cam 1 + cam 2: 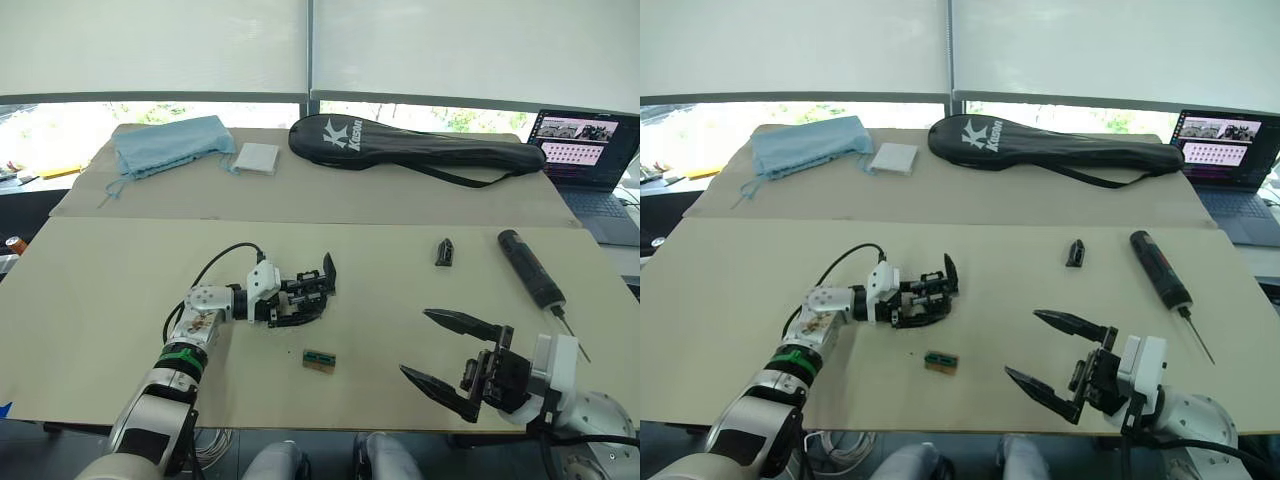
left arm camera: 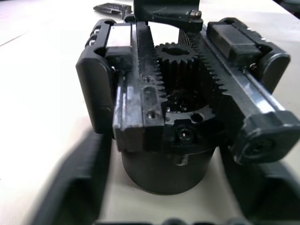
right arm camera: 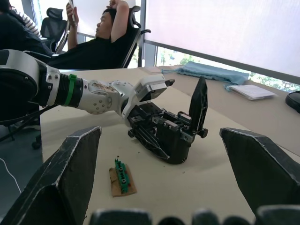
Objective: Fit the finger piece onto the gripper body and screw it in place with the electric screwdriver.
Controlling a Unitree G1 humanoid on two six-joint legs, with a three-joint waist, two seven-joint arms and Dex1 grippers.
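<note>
- Grip on the left: my left gripper [image 1: 300, 300] is clamped on the gripper body [image 1: 312, 290], my black fingers either side of its round base in the left wrist view, and the body's one fitted finger sticks up from its far end
- Toothed rails and the centre gear of the gripper body face my left wrist camera, so the seat for the missing finger looks reachable, though I cannot tell which rail is the bare one
- Small green part on a brown scrap [image 1: 319, 361] lies on the table [image 1: 100, 300] just in front of the held body; I cannot tell what it is
- Finger piece [image 1: 445, 251] lies loose on the table, well apart from the body and beyond my right gripper
- Right gripper [image 1: 443, 349] hangs over the near table edge with its two fingers spread wide, holding nothing
- Electric screwdriver [image 1: 530, 267] rests untouched further right, bit toward me
- Judgement: I am at the fetching step, body held and nothing fitted; next my right arm must reach forward to the finger piece and close on its pointed end, leaving the thicker base free for seating
</note>
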